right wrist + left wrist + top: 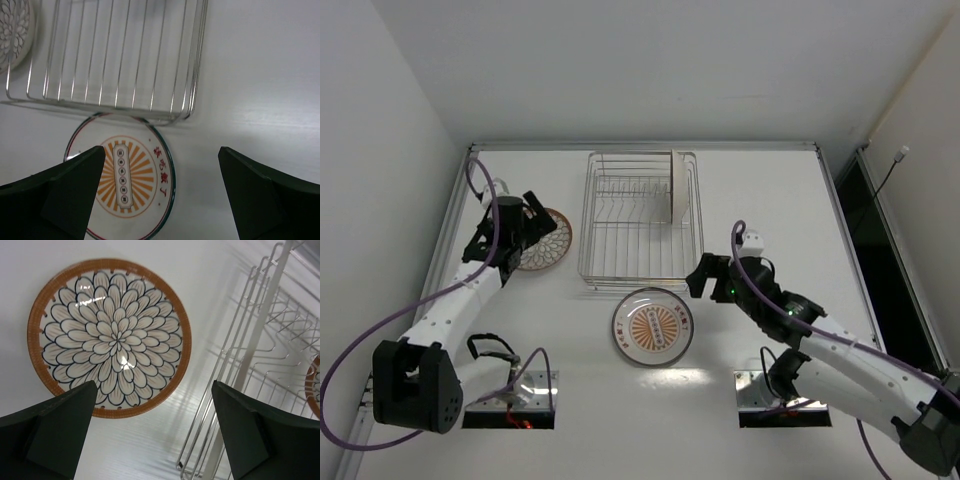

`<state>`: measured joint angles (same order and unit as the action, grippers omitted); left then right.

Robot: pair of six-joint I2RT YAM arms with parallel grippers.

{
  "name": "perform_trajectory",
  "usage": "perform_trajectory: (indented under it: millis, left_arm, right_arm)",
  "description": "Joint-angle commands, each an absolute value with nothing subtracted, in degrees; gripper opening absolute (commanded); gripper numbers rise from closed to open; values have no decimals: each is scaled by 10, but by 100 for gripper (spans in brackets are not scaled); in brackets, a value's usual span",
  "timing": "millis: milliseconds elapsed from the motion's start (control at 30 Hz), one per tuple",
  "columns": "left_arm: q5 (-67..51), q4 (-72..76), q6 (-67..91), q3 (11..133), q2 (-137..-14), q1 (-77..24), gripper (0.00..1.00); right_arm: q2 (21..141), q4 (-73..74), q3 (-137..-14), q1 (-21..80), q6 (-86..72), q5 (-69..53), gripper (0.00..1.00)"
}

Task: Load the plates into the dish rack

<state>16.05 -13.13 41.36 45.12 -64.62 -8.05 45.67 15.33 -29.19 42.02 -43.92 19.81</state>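
Just left of the dish rack (640, 215), a small orange-rimmed petal-patterned plate (109, 337) lies flat on the worktop (770, 200) beneath the wide-open, empty left tool (154, 390), while the larger white plate (120, 175), its orange sunburst flanked by illegible red characters, lies at the rack's near edge beneath the equally spread, empty right tool (161, 150).

Top view high, from near side, wrist views close, downward, all sharing dish rack (638, 236)
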Motion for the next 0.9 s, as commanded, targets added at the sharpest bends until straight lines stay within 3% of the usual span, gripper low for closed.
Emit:
perform_trajectory:
  millis: [0, 133, 267, 433, 633, 733, 867]
  left_arm:
    - [72, -91, 411, 428, -644, -52, 99]
    - [26, -66, 411, 402, -639, -41, 99]
    - [26, -47, 396, 388, -619, -41, 99]
    - [25, -10, 380, 352, -583, -41, 99]
    - [38, 32, 368, 306, -560, -47, 99]
    - [51, 48, 338, 289, -574, -53, 99]
    - [58, 70, 315, 250, -574, -53, 99]
  right_arm:
    - [440, 111, -236, 439, -538, 136, 95]
    - [434, 75, -150, 454, -620, 97, 87]
    - [446, 69, -152, 460, -627, 103, 87]
    - [554, 19, -163, 460, -633, 58, 85]
    - [645, -20, -180, 460, -655, 2, 74]
    - [686, -47, -185, 454, -660, -24, 62]
    - [715, -42, -204, 460, -660, -35, 33]
